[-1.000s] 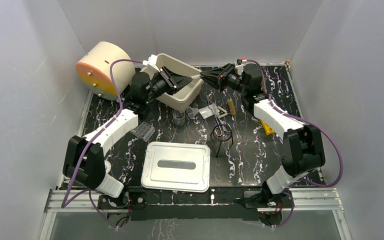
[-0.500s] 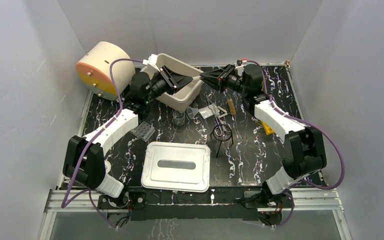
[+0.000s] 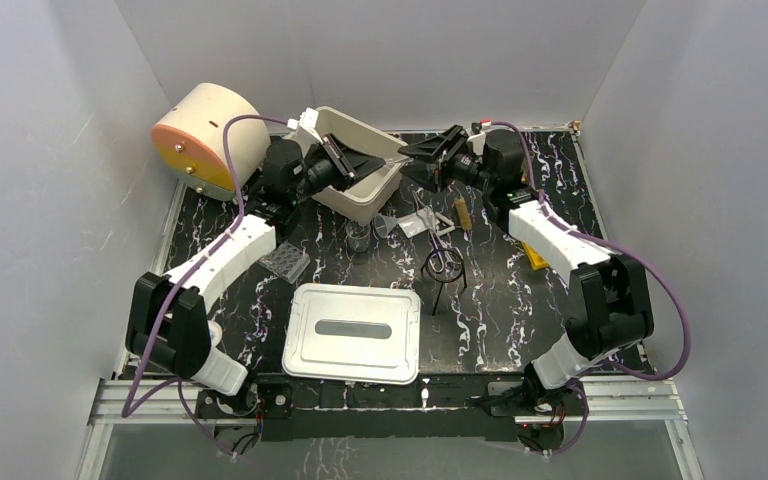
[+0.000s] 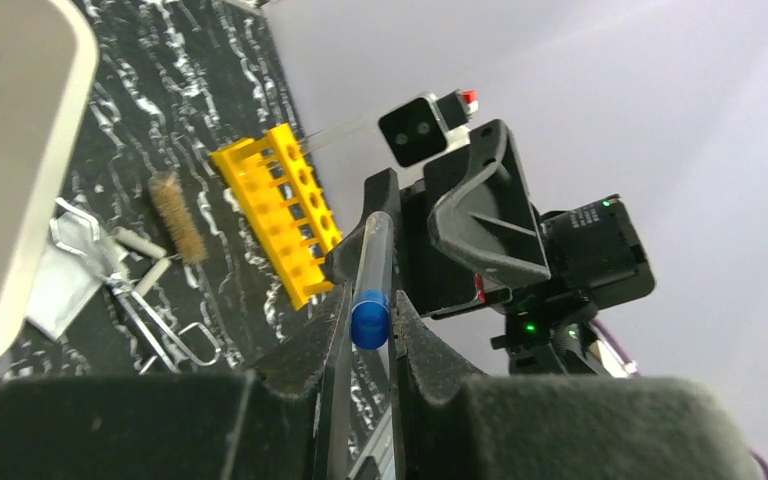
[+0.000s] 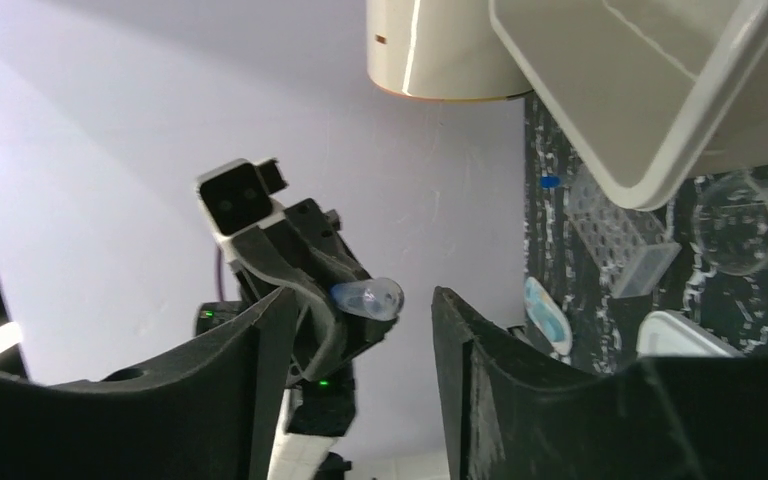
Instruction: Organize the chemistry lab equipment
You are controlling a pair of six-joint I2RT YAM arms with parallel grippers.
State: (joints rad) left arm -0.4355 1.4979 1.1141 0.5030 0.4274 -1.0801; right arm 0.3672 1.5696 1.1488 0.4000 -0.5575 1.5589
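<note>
While a handover takes place in the air over the far part of the counter (image 3: 500, 300), just right of the cream tub (image 3: 355, 205), the two arms meet tip to tip.

Left gripper (image 4: 370, 300): closed on the tube (image 4: 374, 240), pinching it at the end that bears the blue cap (image 4: 370, 318). The glass body points away toward the other arm.

Right gripper (image 5: 362, 302): jaws spread wide, one on each side of the tube's rounded far end. As far as the wrist view shows, neither jaw touches it.

Step in hand, as judged: release and separation. To do it well, the right arm should back straight off along the tube's axis, so that neither open jaw knocks the glass. The left arm should keep its pinch firm and turn only once the far end is clear. Because the grip sits near one end, the tube may swing if bumped, so slow moves suit it. A likely home is the yellow rack (image 4: 280, 205) lying on the counter, or the tub; which of the two cannot be told.

Against the view one second earlier: the right gripper's jaws, then drawn narrow about the tube, now stand apart. The left wrist has shifted slightly toward the tub. The scissors (image 4: 155, 315) and brush (image 4: 175, 203) lie as they did.
</note>
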